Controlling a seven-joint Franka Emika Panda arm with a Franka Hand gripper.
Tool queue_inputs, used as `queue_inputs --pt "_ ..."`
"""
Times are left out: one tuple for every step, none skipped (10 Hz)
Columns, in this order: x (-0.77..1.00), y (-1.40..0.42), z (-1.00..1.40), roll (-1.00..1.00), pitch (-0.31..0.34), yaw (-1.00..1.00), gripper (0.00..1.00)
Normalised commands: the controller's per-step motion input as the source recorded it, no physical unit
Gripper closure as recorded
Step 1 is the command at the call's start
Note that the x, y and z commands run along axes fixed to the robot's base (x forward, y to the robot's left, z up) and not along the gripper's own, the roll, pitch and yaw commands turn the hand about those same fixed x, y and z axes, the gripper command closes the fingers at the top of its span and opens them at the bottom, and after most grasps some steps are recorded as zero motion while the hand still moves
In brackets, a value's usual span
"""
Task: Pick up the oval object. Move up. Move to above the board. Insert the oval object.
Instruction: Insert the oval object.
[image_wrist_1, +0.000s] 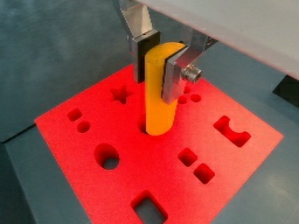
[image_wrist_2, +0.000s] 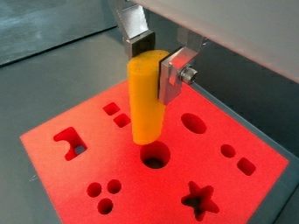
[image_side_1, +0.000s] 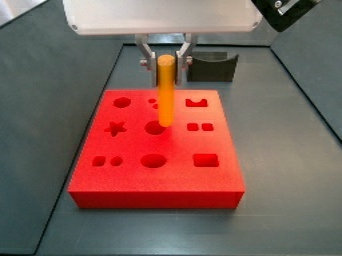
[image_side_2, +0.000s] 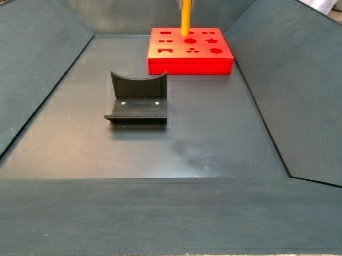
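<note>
Your hand (image_wrist_1: 160, 63) grips the oval object (image_wrist_1: 160, 87) upright over the board (image_wrist_1: 117, 175).

Look at both wrist views: the silver fingers (image_wrist_2: 177, 72) are closed on the upper part of the orange-yellow peg, and the peg hangs straight down with its lower end a little above the board's top face. In a wrist view its tip (image_wrist_2: 145, 136) hangs just above a round cutout (image_wrist_2: 155, 157); it has not yet entered the hole. In a side view the peg (image_side_1: 163, 92) hangs near the middle of the red block (image_side_1: 160, 185). The fixture (image_side_2: 136, 98) sits on the dark surface (image_side_2: 174, 150), well apart from the board (image_side_2: 190, 62).
</note>
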Motion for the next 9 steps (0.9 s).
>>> queue_inputs --pt "-0.03 0.00 0.00 0.00 0.000 0.06 1.00" --pt "-0.02 0.00 -0.04 0.00 -0.004 0.05 1.00" --pt "0.00 0.00 -0.03 0.00 -0.001 0.07 1.00" --pt "0.00 0.03 -0.13 0.01 0.000 0.15 1.00" --pt "0.00 0.00 -0.12 0.00 -0.003 0.11 1.00" --pt "0.00 0.00 -0.10 0.00 -0.009 0.06 1.00" --pt "0.00 0.00 -0.13 0.00 -0.013 0.07 1.00" --pt "-0.03 0.00 -0.15 0.00 -0.014 0.06 1.00" --pt "-0.01 0.00 -0.16 0.01 -0.007 0.08 1.00"
